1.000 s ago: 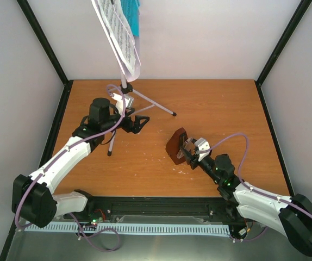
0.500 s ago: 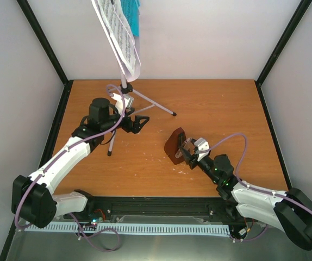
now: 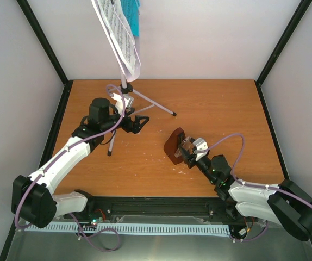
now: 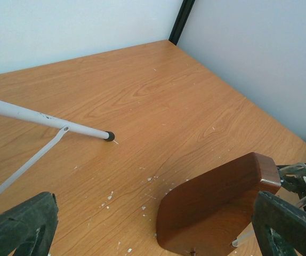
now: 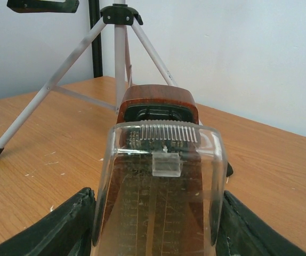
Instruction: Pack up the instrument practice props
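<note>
The brown pyramid metronome (image 3: 174, 145) stands upright on the table, its front facing my right gripper (image 3: 185, 150). In the right wrist view the metronome's clear cover (image 5: 161, 197) fills the gap and both black fingers (image 5: 62, 229) press its sides, so this gripper is shut on it. The silver-white tripod music stand (image 3: 155, 104) stands at the back left, holding white sheet music (image 3: 120, 38) and a teal booklet (image 3: 133, 16). My left gripper (image 3: 142, 123) hovers open between the stand's legs. Its wrist view shows a stand leg (image 4: 41, 117) and the metronome.
The orange wooden table (image 3: 221, 109) is walled by white panels with black corner posts (image 3: 278, 46). White specks (image 4: 110, 196) dot the wood near the metronome. The stand's legs (image 5: 51, 88) spread just behind the metronome.
My right arm's elbow has drawn slightly inward, and the gripper with the metronome has shifted slightly left. The left arm and the stand have not moved.
</note>
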